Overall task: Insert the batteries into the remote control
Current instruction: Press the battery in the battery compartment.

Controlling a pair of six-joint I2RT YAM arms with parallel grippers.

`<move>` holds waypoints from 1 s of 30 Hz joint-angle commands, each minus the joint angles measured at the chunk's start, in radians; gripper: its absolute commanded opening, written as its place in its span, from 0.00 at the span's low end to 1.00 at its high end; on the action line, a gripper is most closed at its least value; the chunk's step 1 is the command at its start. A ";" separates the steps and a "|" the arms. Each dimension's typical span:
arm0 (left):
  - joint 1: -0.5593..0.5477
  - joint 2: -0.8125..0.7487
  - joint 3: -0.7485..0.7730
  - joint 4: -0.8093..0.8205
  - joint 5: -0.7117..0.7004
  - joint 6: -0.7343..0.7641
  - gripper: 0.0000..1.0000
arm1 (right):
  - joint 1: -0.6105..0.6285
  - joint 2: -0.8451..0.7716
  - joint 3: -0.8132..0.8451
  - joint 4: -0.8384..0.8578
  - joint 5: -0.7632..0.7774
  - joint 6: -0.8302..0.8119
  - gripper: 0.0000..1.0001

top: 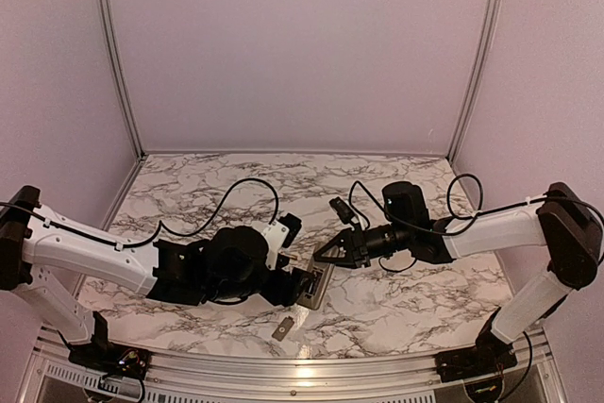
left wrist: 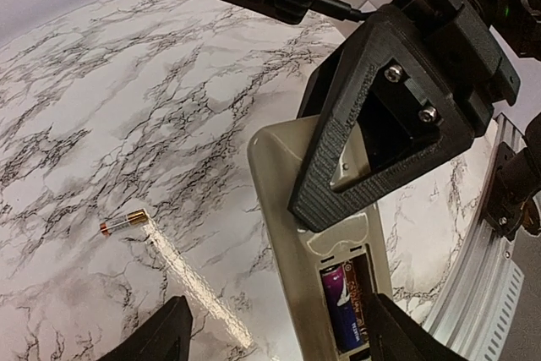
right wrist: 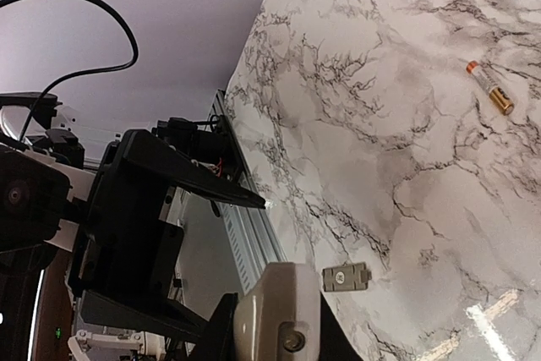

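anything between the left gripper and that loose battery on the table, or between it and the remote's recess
Nothing visible. The loose battery lies on bare marble near the open left gripper. The right gripper clamps the remote control above the recess, not over it. One battery fills one slot; the other looks free.

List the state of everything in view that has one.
remote control: back up, recess uncovered
seated battery: in the recess
loose battery: lying on the table, unloaded
cover plate: off, lying on the table
left gripper: open, empty
right gripper: shut on remote control
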 commanded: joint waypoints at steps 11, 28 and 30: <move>0.010 0.112 0.069 -0.053 0.035 -0.023 0.62 | -0.014 -0.034 0.035 0.009 0.007 0.009 0.00; 0.042 0.089 0.054 -0.051 0.117 -0.023 0.69 | -0.027 -0.037 0.030 0.010 -0.002 0.014 0.00; 0.045 0.068 0.046 -0.048 0.129 -0.018 0.77 | -0.032 -0.038 0.029 0.004 -0.002 0.008 0.00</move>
